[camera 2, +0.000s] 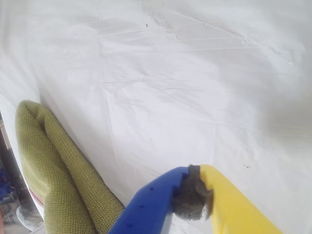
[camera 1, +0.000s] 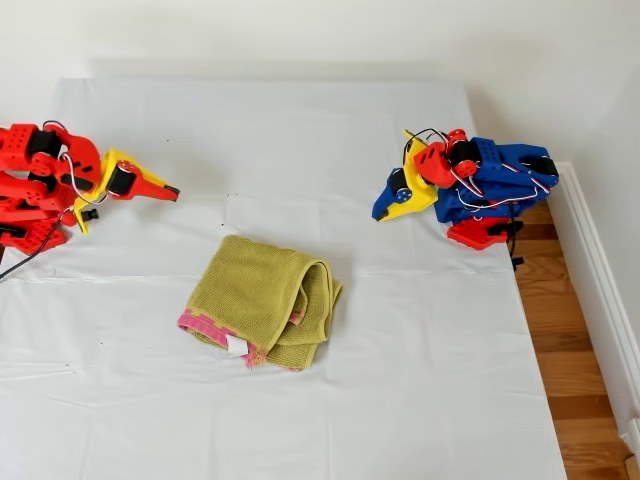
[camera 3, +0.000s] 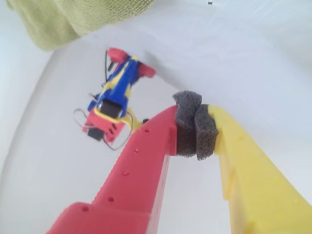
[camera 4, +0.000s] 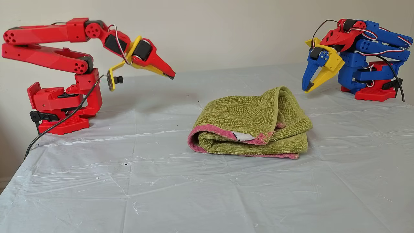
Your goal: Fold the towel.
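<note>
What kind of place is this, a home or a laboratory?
Probably a room in a home, used as a test bench: a table under a wrinkled white sheet, a wooden plank floor with white baseboard, and a folded yellow-green terry towel.

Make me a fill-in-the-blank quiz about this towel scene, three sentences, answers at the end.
1. The towel lies on the white sheet, already ____.
2. My first end effector, blue and yellow, holds ____.
3. The foam pads of my second end effector are pressed ____.

Missing words: folded; nothing; together
</note>
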